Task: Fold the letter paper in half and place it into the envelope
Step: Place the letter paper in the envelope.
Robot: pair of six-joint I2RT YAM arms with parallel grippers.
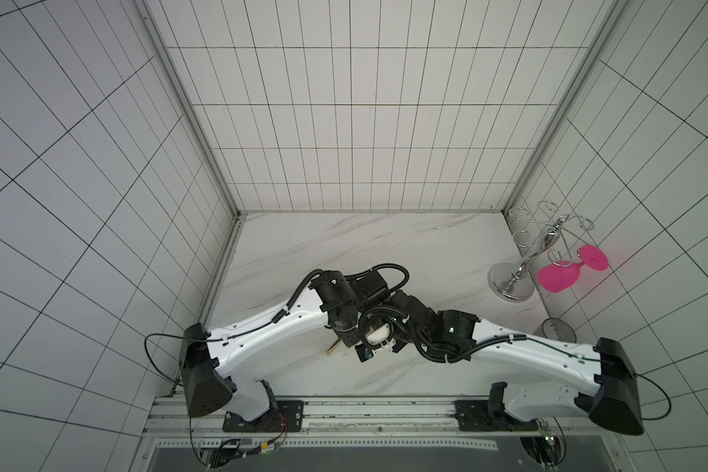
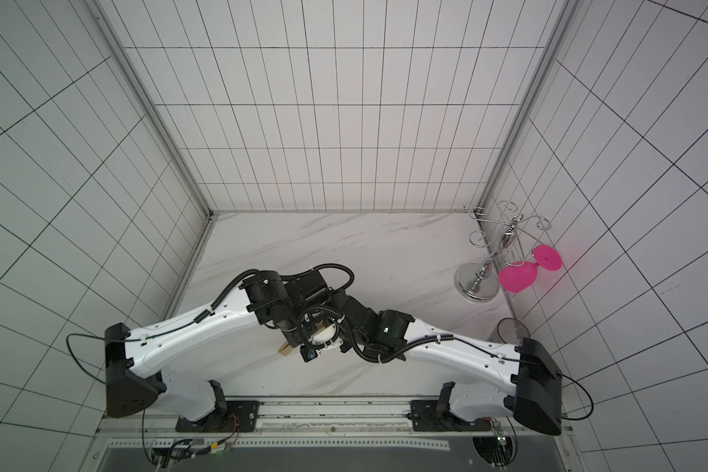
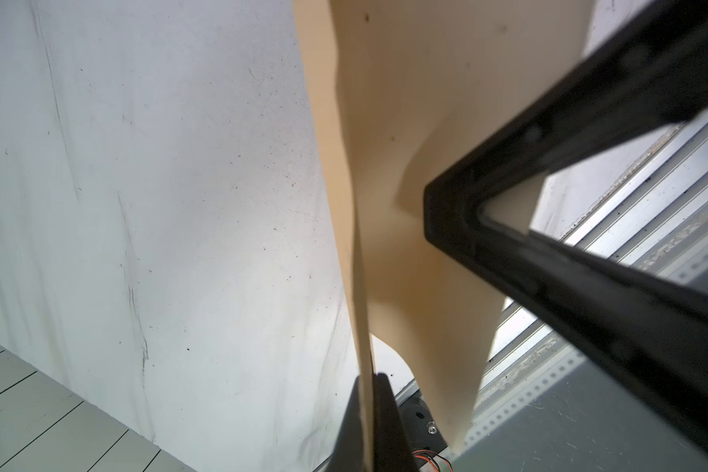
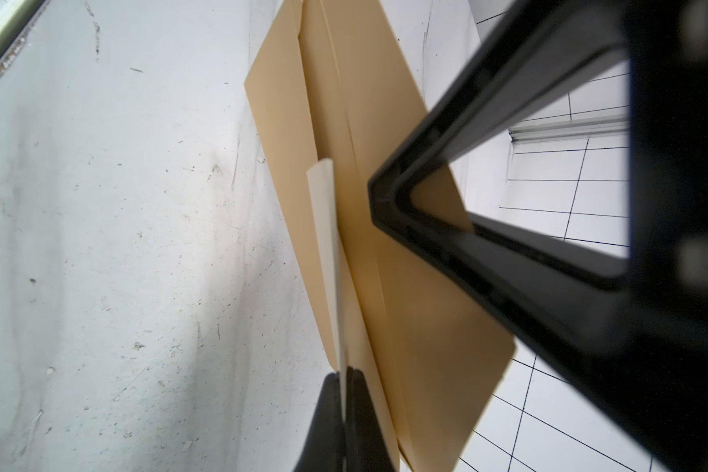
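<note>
Insertion step, I judge. My left gripper [image 3: 370, 408] clamps envelope [image 3: 405, 122]. My right gripper [image 4: 344, 408] pinches letter paper [image 4: 326, 229] edge-on, sheet reaching ahead of fingertips against envelope. Next: align leading edge with mouth, slide in.

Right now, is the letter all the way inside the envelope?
No. The right tool pinches the letter paper, and its pale strip shows in front of the envelope.

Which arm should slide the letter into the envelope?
Probably right. The right gripper is shut on the letter paper, its tip by the envelope; the left gripper only holds the envelope.
</note>
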